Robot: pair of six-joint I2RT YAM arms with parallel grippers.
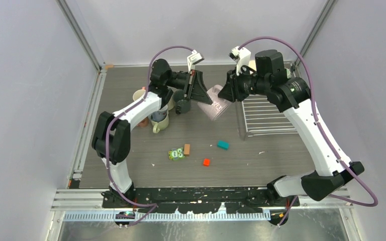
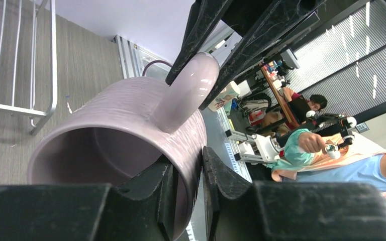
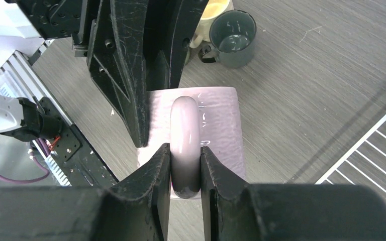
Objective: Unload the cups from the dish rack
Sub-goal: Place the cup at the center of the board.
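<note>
We see the mauve-pink mug (image 1: 215, 104) held off the surface (image 1: 281, 155), just beyond the left edge of the dish rack (image 1: 266, 116), tipped over with its mouth turned away from the rack. Both arms are at it. The right gripper (image 3: 185, 165) reaches over from the rack's side, and its fingers (image 3: 158, 175) are pressed tight against both flanks of the mug's handle. The left gripper (image 2: 188, 175) meets it from the side away from the rack, with one finger inside the mouth and the other outside. They are still closing on the mug's wall between them.

Farther left of the rack, several other cups (image 1: 160, 120) stand together on the surface, a dark mug (image 3: 232, 37) nearest the held one. In front of the rack, toward the arm bases, lie a teal block (image 1: 223, 145), a red block (image 1: 206, 162), a brown block (image 1: 187, 149) and a green printed piece (image 1: 176, 154). The print on it is too small for us to read. We can make out no lettering on the mug or the rack.
</note>
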